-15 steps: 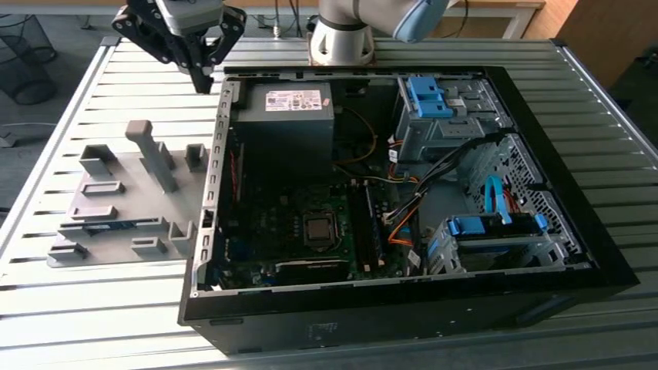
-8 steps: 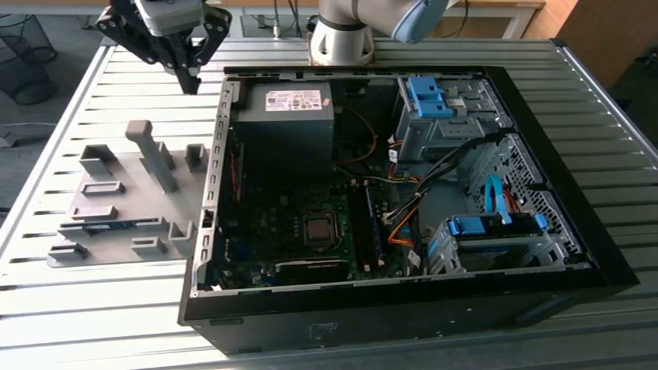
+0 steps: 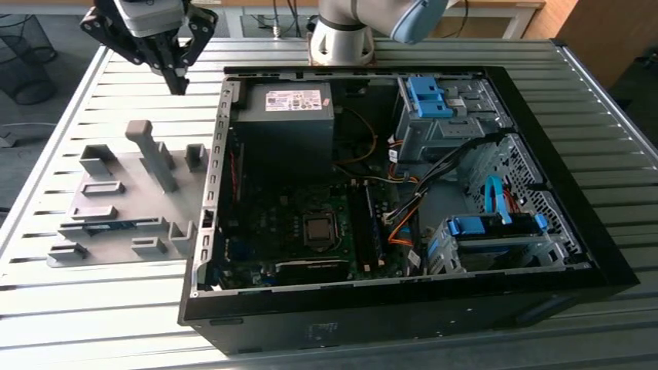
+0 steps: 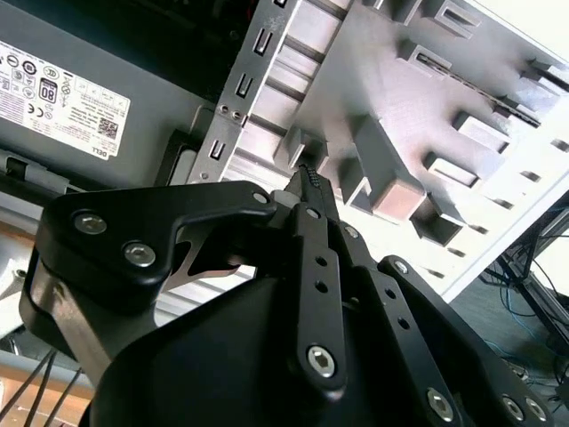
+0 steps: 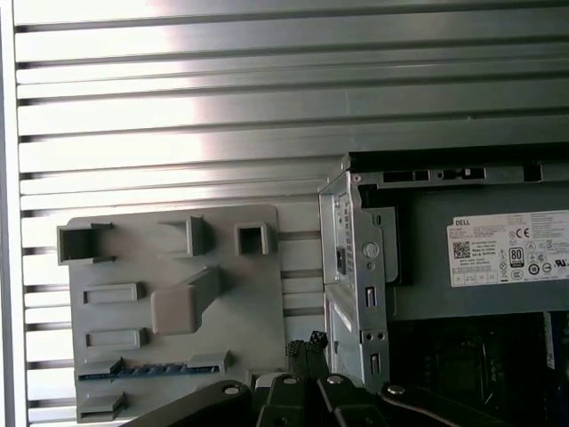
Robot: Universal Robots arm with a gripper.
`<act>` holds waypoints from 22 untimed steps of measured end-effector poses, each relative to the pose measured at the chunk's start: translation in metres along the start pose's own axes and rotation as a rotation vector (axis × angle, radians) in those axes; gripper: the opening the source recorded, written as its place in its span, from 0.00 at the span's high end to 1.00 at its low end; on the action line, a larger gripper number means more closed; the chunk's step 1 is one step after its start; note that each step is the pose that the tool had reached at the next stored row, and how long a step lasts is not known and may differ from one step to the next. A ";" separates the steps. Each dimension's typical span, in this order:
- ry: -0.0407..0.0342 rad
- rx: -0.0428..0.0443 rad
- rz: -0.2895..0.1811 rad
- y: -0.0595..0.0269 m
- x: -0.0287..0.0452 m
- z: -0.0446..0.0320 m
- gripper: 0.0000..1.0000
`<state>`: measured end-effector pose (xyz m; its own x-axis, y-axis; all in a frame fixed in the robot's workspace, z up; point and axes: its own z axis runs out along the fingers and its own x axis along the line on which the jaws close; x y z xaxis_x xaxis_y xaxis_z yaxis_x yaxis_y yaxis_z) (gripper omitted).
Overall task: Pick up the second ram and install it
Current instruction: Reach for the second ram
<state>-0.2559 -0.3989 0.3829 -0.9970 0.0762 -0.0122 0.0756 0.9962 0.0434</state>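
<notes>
Above the bench (image 3: 62, 308), beside the open computer case (image 3: 411, 317), the end effector (image 3: 177, 81) hangs pinched together and empty, while the second ram (image 3: 113, 225) lies slotted in the grey fixture (image 3: 123, 173), not yet picked up or installed.

One computer case (image 3: 411, 312), one fixture (image 3: 122, 166), two blue brackets (image 3: 427, 95) (image 3: 483, 227)

surface: slatted metal table (image 3: 92, 308) | floor: black wire bin (image 3: 26, 62) | behind: wooden panel (image 3: 569, 17) | light: bright glare
</notes>
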 end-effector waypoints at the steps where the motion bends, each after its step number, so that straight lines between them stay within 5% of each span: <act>1: -0.0001 -0.0001 0.000 -0.0002 0.0017 0.0001 0.90; 22: -0.0001 0.0000 0.000 -0.0030 0.0382 0.0009 0.90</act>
<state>-0.2942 -0.3989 0.3813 -0.9970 0.0762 -0.0123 0.0756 0.9962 0.0435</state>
